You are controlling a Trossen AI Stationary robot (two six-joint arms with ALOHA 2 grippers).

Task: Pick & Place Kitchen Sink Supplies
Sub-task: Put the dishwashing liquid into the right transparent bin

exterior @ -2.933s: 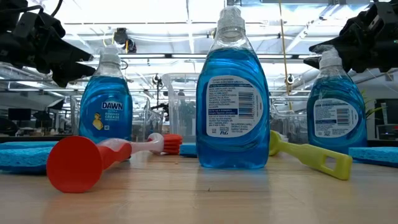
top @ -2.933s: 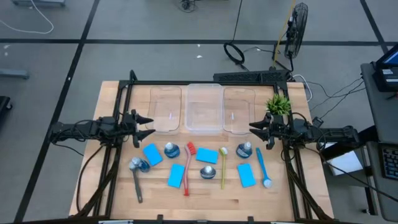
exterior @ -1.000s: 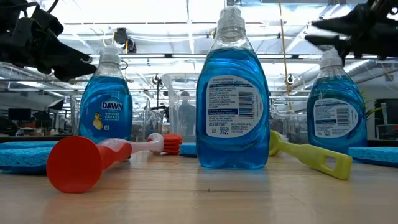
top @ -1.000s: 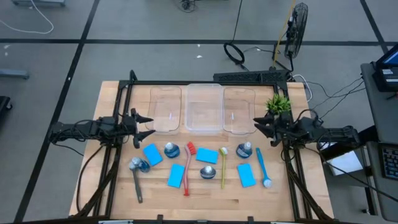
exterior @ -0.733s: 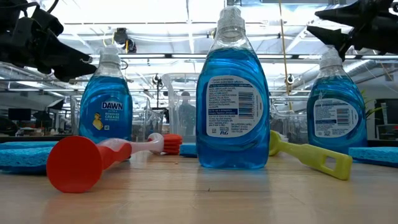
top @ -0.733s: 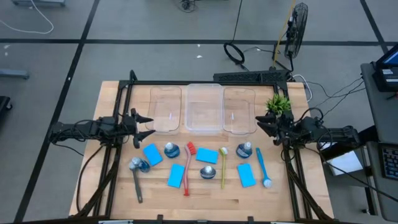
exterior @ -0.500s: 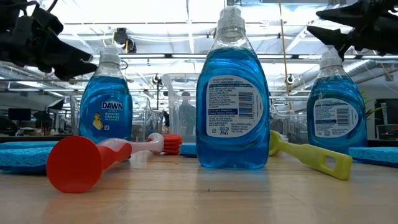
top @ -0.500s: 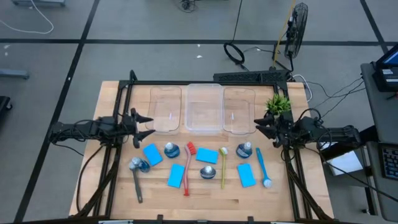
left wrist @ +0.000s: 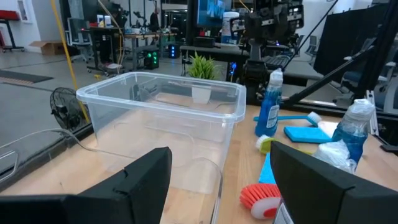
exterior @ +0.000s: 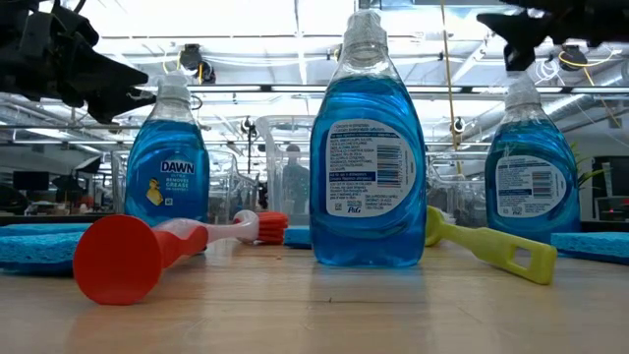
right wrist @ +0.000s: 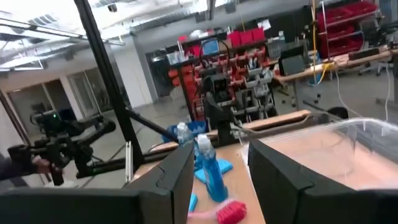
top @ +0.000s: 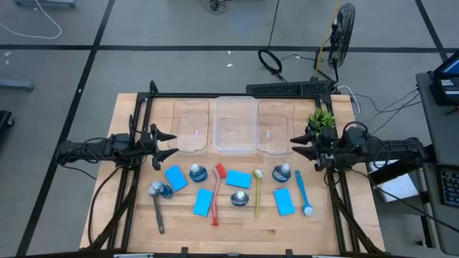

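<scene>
Task at its outset, no supply yet placed. Right gripper (top: 295, 150), the working one, hangs above the table with its jaws parted and nothing between them; nearest to it, just below and to its front, stands a blue bottle (top: 281, 172), with a blue sponge (top: 284, 201) and a blue brush (top: 303, 192) lying a little farther toward the table's front edge. Beyond these, away from the right gripper toward the table's middle, lie a yellow-green brush (top: 257, 192), a second bottle (top: 239, 198), two more sponges (top: 238, 179) and a red brush (top: 216, 193). Left gripper (top: 166, 145) waits at the opposite side, likewise spread wide and empty; close to its front are a fourth sponge (top: 175, 177), a third bottle (top: 197, 172), and, farther off, a last bottle (top: 160, 190) beside a grey brush (top: 158, 215). Between the two grippers, along the far edge, stand three clear bins (top: 235, 125), all bare inside as seen from above and from the left wrist view. By these views every sponge, bottle and brush remains on the tabletop; the whole of the picking and placing appears still to be done.
</scene>
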